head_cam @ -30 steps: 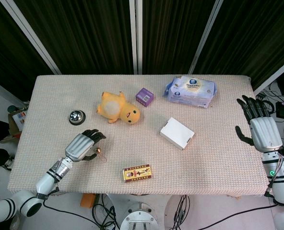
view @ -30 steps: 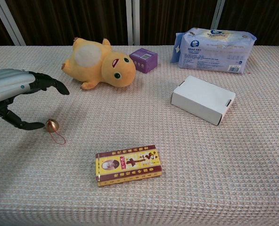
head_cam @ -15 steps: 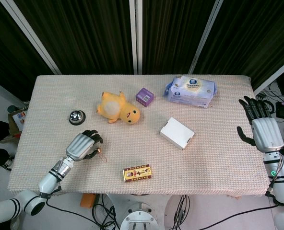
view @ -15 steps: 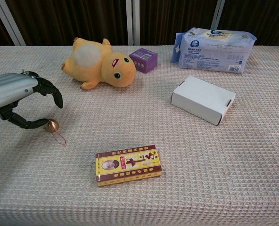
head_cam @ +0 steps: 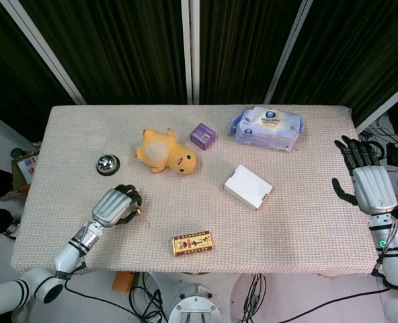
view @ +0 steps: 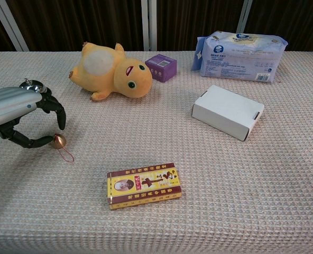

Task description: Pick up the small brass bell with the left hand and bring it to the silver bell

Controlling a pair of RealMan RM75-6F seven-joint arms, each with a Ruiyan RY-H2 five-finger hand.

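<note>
The small brass bell point(view: 58, 140) lies on the cloth at the left front, its red cord trailing toward me; in the head view the brass bell point(head_cam: 139, 212) is a small speck. My left hand point(view: 14, 103) arches over it: the thumb tip touches the bell's left side and the fingers point(view: 60, 119) curl down just above it, a small gap showing. From above, the bell shows just beside the left hand's fingertips. The silver bell point(head_cam: 107, 163) stands farther back on the left, its top point(view: 29, 83) peeking over my hand. My right hand point(head_cam: 366, 182) hangs open past the table's right edge.
A yellow plush duck point(head_cam: 165, 152) lies behind the brass bell, with a purple box point(head_cam: 202, 135) and a wipes pack point(head_cam: 266, 127) beyond it. A white box point(head_cam: 247, 186) sits mid-right. A red and yellow box point(head_cam: 192, 242) lies near the front edge.
My left hand's fingers have curled down from spread toward the brass bell, and the thumb has come against it. The bell has stayed on the cloth. The right hand dropped slightly.
</note>
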